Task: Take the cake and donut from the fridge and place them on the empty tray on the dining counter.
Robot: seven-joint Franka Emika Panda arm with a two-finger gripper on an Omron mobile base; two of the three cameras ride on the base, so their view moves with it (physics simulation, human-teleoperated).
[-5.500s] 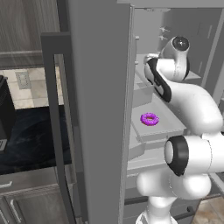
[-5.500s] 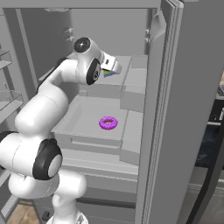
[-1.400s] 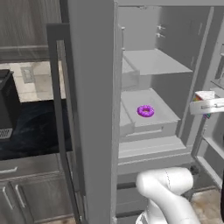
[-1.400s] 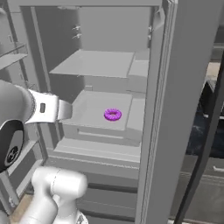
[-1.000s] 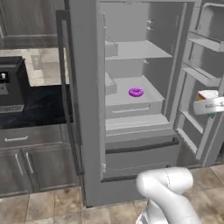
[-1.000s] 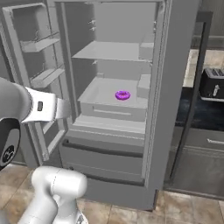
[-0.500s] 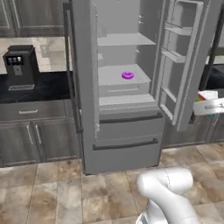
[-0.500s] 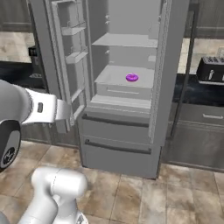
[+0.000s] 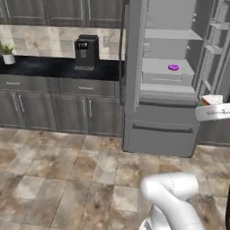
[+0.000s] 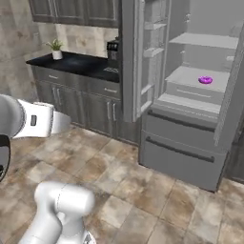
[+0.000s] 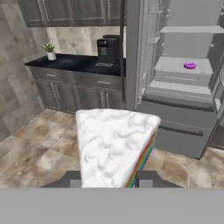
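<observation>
The cake (image 11: 113, 146), a white-iced wedge with rainbow layers on its side, sits between my dark fingertips (image 11: 146, 178) in the hand view. My gripper (image 11: 111, 179) is shut on it. From the left base view the cake (image 9: 210, 100) rides on the gripper (image 9: 214, 111) at the right edge. Across the floor stands the grey fridge (image 9: 170, 130), both doors open. On its middle shelf lies the purple-pink donut (image 9: 173, 67), also visible as the donut (image 10: 205, 80) and the donut (image 11: 189, 65). The blue tray and the dining counter are out of view.
Left of the fridge (image 10: 190, 147) runs a black-topped grey cabinet (image 9: 54, 67) carrying a coffee machine (image 9: 86, 51) and a potted plant (image 9: 7, 54). An open fridge door (image 10: 143, 57) juts out toward the room. Brown tiled floor (image 9: 67, 179) lies between me and the fridge.
The whole picture has shifted: the base has backed away from the fridge and swung, so the fridge looks smaller and farther off. The cake stays in my gripper; the donut stays on its shelf.
</observation>
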